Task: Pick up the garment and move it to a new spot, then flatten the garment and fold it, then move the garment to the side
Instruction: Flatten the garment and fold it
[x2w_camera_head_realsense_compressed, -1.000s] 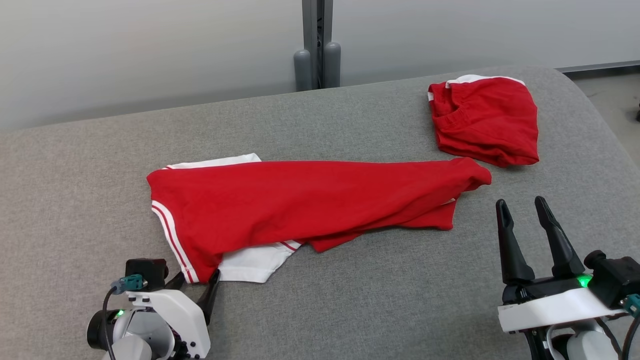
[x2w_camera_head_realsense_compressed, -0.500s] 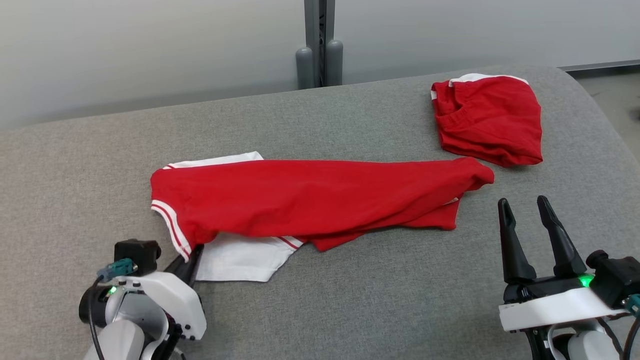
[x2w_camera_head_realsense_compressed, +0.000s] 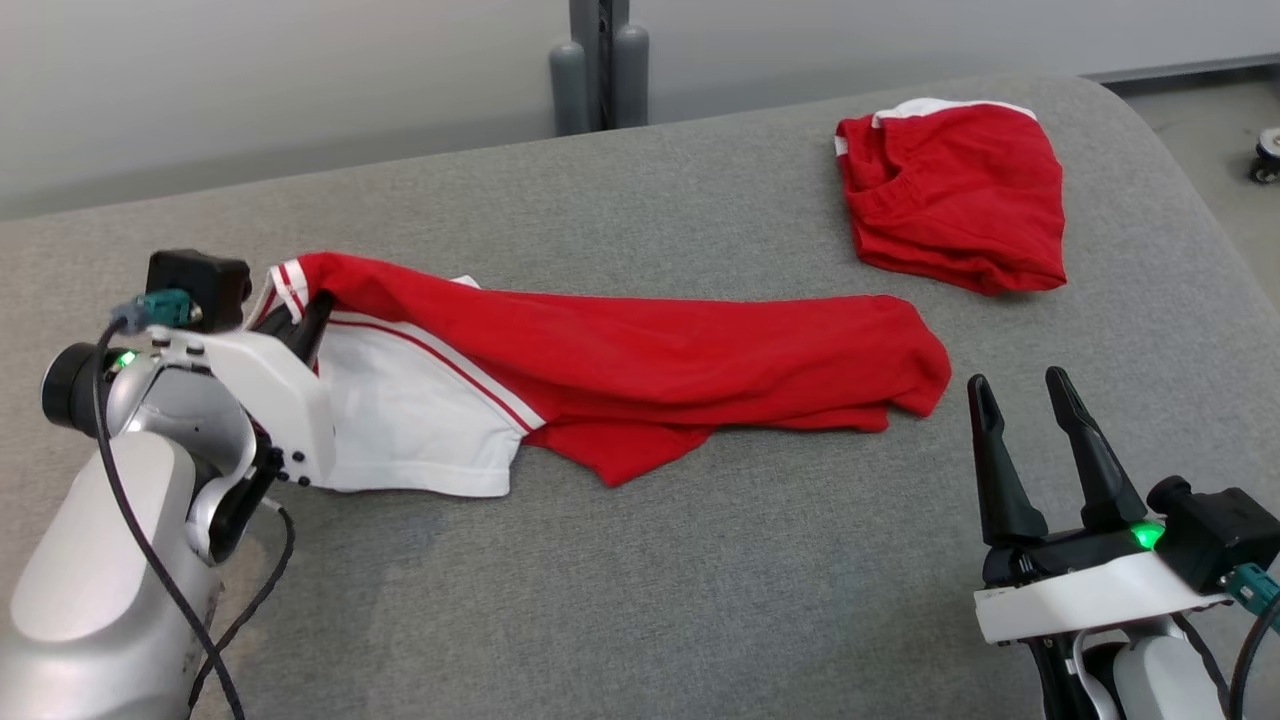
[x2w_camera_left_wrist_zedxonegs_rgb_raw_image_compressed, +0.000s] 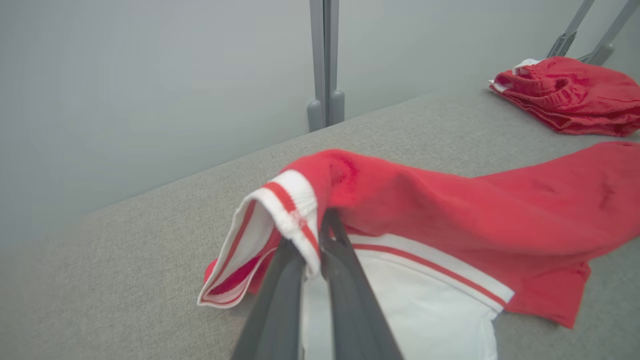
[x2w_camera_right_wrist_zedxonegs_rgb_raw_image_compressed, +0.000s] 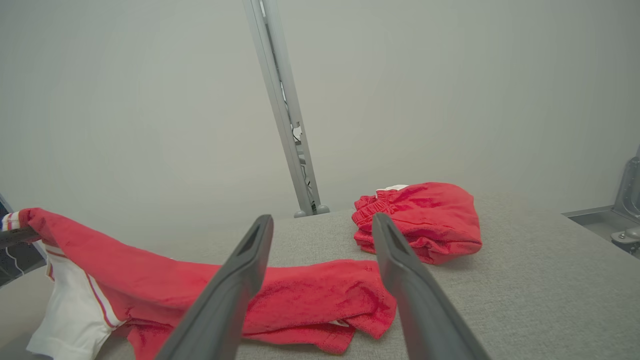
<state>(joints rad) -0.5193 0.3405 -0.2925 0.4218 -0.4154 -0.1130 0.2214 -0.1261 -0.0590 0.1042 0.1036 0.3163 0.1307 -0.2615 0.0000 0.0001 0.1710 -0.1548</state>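
Left tool (x2w_camera_left_wrist_zedxonegs_rgb_raw_image_compressed: 320, 235) – fingers pressed together, pinching the striped hem corner of the garment (x2w_camera_head_realsense_compressed: 680, 360). The pinched corner is held up off the desk (x2w_camera_head_realsense_compressed: 700, 600); the cloth just beside it drapes down from the fingers, a white panel with red stripes hanging beneath the red layer.

The rest of the garment lies on the grey desk, stretched in a long band from the left tool toward the right side. Mostly red on top, white showing at the left end. A red flap pokes out along the near edge, about midway. The right end looks doubled under itself, though the folds there are hard to read.

Right tool (x2w_camera_head_realsense_compressed: 1015, 382) – fingers spread wide, nothing between them. It sits at the near right of the desk, tips pointing away, just short of the garment's right end and not touching it.

Second red garment (x2w_camera_head_realsense_compressed: 950, 200) – a folded bundle with an elastic waistband and a white edge, at the far right corner of the desk, apart from the long one.

Grey post (x2w_camera_head_realsense_compressed: 600, 60) stands behind the far edge, against a pale wall.
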